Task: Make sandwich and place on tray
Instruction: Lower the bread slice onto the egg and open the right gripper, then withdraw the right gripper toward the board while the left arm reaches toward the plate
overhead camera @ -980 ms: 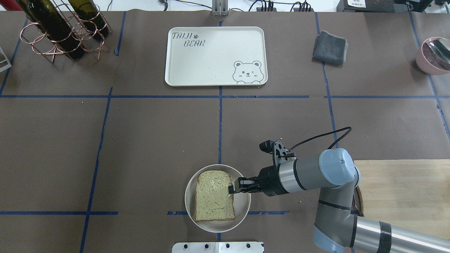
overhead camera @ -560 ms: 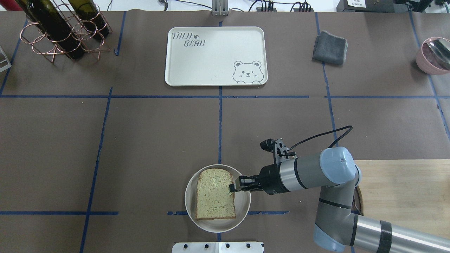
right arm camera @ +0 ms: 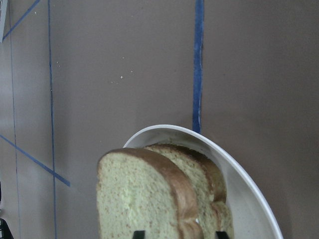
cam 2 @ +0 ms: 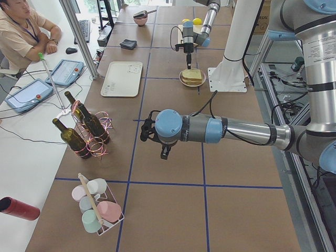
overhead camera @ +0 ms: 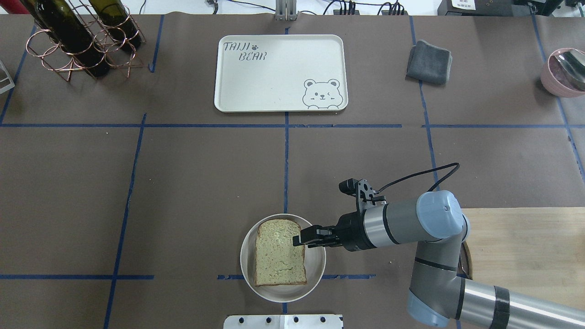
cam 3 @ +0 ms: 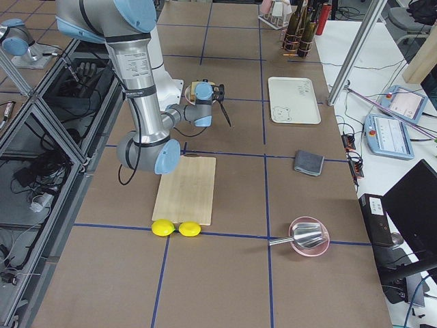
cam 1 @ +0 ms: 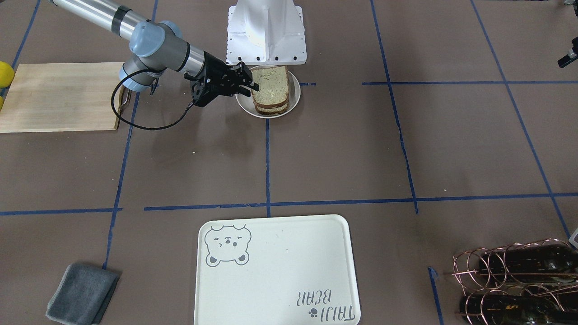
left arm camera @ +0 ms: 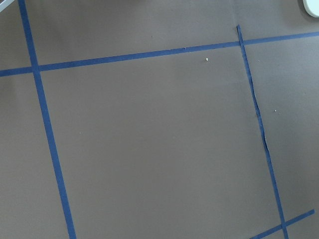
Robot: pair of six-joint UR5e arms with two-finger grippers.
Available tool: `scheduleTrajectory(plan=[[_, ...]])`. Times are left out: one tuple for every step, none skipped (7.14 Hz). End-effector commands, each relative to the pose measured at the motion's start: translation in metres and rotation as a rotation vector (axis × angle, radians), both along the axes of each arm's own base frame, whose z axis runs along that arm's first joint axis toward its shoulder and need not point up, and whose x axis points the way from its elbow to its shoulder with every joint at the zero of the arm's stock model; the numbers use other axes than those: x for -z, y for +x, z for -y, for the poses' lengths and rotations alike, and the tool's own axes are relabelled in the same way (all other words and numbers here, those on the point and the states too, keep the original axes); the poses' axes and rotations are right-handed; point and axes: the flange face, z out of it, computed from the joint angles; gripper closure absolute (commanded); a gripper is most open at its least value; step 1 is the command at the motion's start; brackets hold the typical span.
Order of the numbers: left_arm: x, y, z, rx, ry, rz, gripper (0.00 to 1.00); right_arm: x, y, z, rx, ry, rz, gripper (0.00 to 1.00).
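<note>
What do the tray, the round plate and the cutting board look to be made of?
The tray: likely plastic or melamine; matte cream surface, moulded rim, printed bear.
The plate: ceramic or melamine, cannot tell which; smooth white with a soft sheen.
The cutting board: pale wood, maybe bamboo; lengthwise grain strips show, matte.

What sits on your table apart from the job itself

You have a round white plate (overhead camera: 315, 269) at the near edge and a pale wooden cutting board (overhead camera: 525, 246) to its right, with two lemons (cam 3: 176, 228) just beside the board's outer end. A folded grey cloth (overhead camera: 428, 62) lies far right. A copper wire rack (overhead camera: 64, 59) of dark wine bottles (overhead camera: 68, 32) stands far left. A pink bowl (overhead camera: 548, 80) holds a metal scoop (overhead camera: 571, 66).
</note>
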Motion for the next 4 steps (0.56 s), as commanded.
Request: scheduleTrajectory(plan=[[0.004, 0.013, 0.002, -0.032, 0.003, -0.03, 0.0, 0.001, 0.021, -0.001, -0.006, 0.003, 0.014, 0.0], [0.012, 0.03, 0.005, -0.045, -0.021, -0.035, 0.0, -0.025, 0.058, -0.01, -0.014, -0.009, -0.015, 0.0], [0.03, 0.051, 0.009, -0.015, -0.033, -0.046, 0.0, -0.052, 0.098, -0.012, -0.036, -0.025, -0.057, 0.0], [0.057, 0.095, 0.007, 0.007, -0.08, -0.08, 0.0, -0.093, 0.14, -0.007, -0.067, -0.058, -0.131, 0.0]])
